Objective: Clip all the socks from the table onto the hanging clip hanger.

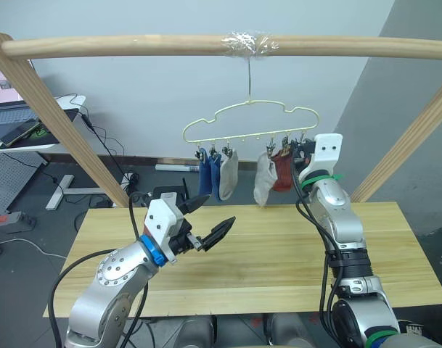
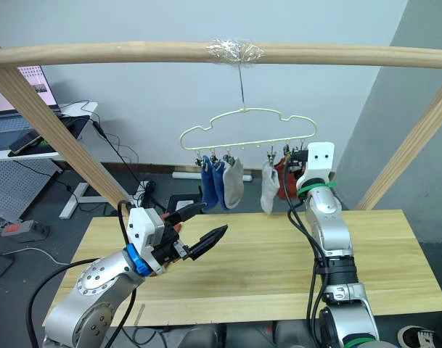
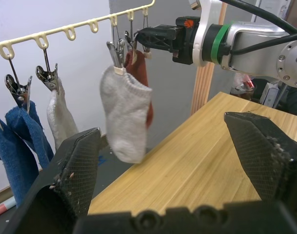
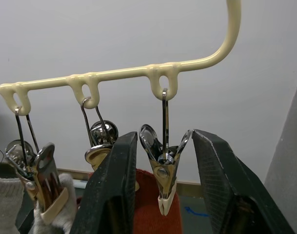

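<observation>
The pale-gold clip hanger (image 1: 251,119) hangs by its hook from the taped wooden pole. Clipped to it are two blue socks (image 1: 208,174), a light grey sock (image 1: 228,174), a second grey sock (image 1: 264,179) and a rust-red sock (image 1: 282,170). My right gripper (image 1: 302,151) is raised at the hanger's right end. Its fingers (image 4: 114,190) stand open on either side of the last metal clip (image 4: 164,180), whose jaws are closed, with the red sock (image 4: 155,222) just behind. My left gripper (image 1: 217,210) hovers open and empty over the table (image 1: 279,268), left of centre.
The frame's horizontal pole (image 1: 133,45) spans the top, with slanted wooden posts (image 1: 61,123) at both sides behind the table. A desk with a laptop (image 1: 10,109) and floor cables lie beyond the back left corner.
</observation>
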